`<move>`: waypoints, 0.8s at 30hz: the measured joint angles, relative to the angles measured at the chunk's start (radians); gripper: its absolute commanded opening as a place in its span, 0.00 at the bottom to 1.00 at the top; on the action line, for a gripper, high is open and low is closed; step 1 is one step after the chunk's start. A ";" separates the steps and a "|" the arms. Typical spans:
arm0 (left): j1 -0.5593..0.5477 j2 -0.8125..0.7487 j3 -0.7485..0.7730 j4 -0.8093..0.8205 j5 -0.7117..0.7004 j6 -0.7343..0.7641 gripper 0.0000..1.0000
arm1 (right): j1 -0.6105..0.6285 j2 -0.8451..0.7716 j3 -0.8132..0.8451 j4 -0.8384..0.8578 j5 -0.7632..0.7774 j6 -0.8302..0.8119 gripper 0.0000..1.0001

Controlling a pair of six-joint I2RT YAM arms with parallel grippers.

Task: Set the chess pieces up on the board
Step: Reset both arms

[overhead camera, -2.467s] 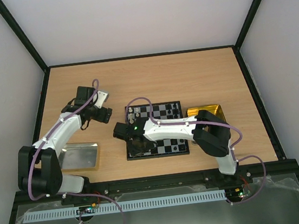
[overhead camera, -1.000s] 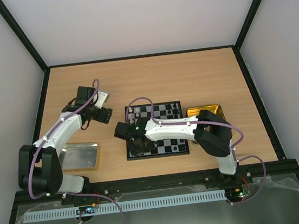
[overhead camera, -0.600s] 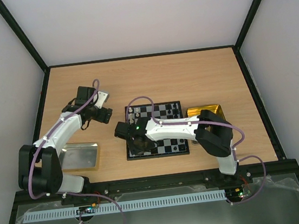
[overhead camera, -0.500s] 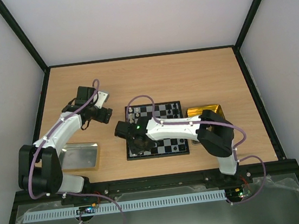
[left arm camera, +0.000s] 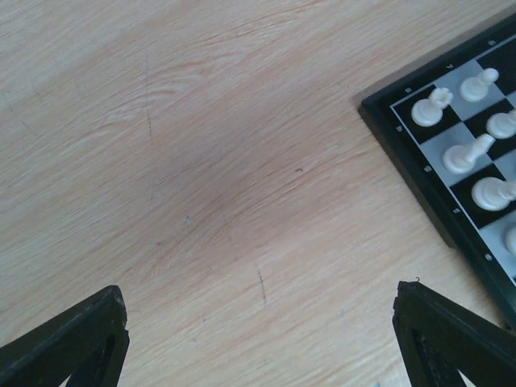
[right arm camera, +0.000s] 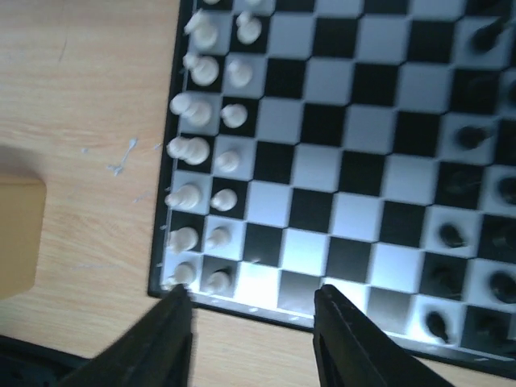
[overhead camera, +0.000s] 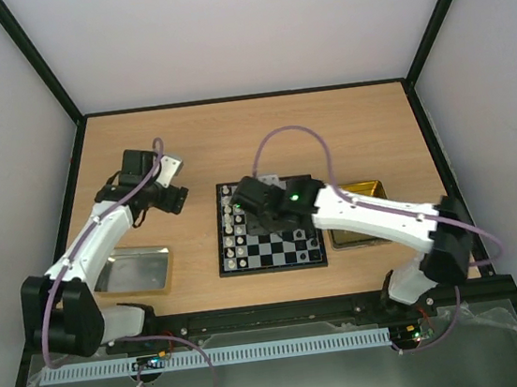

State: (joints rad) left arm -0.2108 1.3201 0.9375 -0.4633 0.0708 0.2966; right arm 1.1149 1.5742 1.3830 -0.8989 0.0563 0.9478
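Although we cannot read tiny rim marks on the board at frame right, left gripper gapes wide and right gripper is partly open, holding nothing.

White arm links with black joints and thin purple cables

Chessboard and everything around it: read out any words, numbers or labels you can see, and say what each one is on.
No text here can be read.
On the board: small white marks along its dark border in the left wrist view, too small and blurred to read.
On the gold tray and the silver tray: no text visible.
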 measured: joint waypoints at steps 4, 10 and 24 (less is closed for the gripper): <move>0.000 -0.053 0.013 -0.060 0.014 0.040 0.92 | -0.041 -0.155 -0.096 -0.013 0.059 0.015 0.56; -0.043 -0.154 0.015 -0.146 0.037 0.079 1.00 | -0.074 -0.387 -0.286 -0.021 0.150 0.037 0.69; -0.199 -0.307 0.011 -0.268 0.053 0.074 1.00 | -0.080 -0.839 -0.616 -0.013 0.214 0.113 0.70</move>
State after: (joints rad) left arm -0.4095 1.0134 0.9482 -0.7311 0.1238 0.3710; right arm 1.0351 0.7349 0.7673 -0.9123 0.2699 1.0603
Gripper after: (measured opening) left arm 0.997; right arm 0.698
